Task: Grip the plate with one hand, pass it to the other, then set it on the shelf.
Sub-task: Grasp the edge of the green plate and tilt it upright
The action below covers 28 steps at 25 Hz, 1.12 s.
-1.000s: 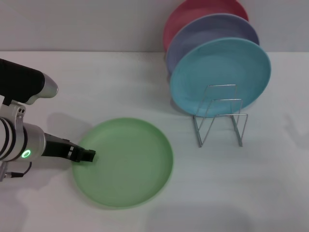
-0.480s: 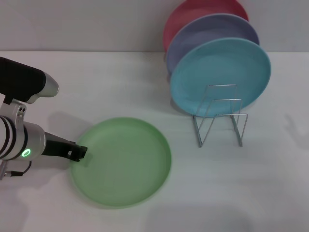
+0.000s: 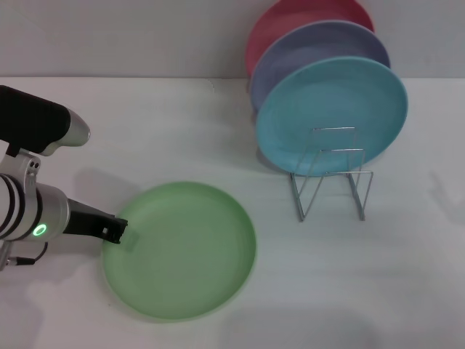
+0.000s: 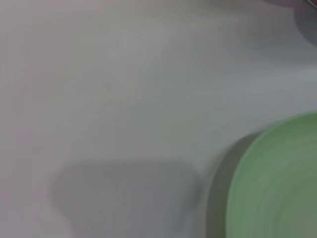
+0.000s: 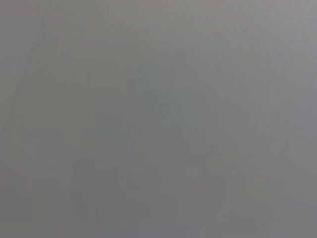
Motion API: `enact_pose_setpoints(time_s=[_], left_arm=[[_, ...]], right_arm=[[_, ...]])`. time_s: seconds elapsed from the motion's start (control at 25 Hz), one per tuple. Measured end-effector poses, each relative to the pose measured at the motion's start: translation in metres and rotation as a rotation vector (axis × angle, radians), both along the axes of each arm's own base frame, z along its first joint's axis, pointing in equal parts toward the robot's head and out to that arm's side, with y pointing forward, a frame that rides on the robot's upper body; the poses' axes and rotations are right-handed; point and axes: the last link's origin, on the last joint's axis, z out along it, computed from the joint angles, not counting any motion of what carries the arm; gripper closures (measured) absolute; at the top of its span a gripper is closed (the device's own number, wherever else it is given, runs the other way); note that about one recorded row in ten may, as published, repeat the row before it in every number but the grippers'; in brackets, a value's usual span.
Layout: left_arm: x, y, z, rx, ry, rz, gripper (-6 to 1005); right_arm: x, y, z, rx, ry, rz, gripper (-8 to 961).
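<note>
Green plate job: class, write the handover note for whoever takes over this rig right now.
Left gripper: at the near-left rim of the green plate; grip cannot be confirmed.
Right gripper: not in view.
Plate: on the table, left of the wire rack.
Rack: turquoise plate at the front, lavender plate and pink plate behind.
Done: approach.
Left: lift, hand over, rack it.

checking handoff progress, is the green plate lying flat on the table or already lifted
Lying roughly flat on the table, not lifted. The green plate faces up, and the left hand is at its rim.
</note>
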Motion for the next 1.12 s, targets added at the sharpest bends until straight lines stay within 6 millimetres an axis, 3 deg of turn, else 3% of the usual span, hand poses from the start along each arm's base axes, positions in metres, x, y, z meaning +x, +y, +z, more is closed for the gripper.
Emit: enact_pose_setpoints(time_s=[0.44,0.68,1.12], left_arm=[[0.022,0.012,0.022,0.133,-0.031,-0.143,907],[0.03,0.013,0.025,0.131,-0.03,-0.171,1001],[0.018,0.0,0.022,0.064,0.034,-0.086,967]], right_arm=[[-0.012,0.006,0.004,0.02,-0.001,0.059,144],[-0.028,0.014,0.006,0.02,-0.003,0.141,143],[-0.012,0.008,-0.002,-0.016,-0.003,0.057,143]])
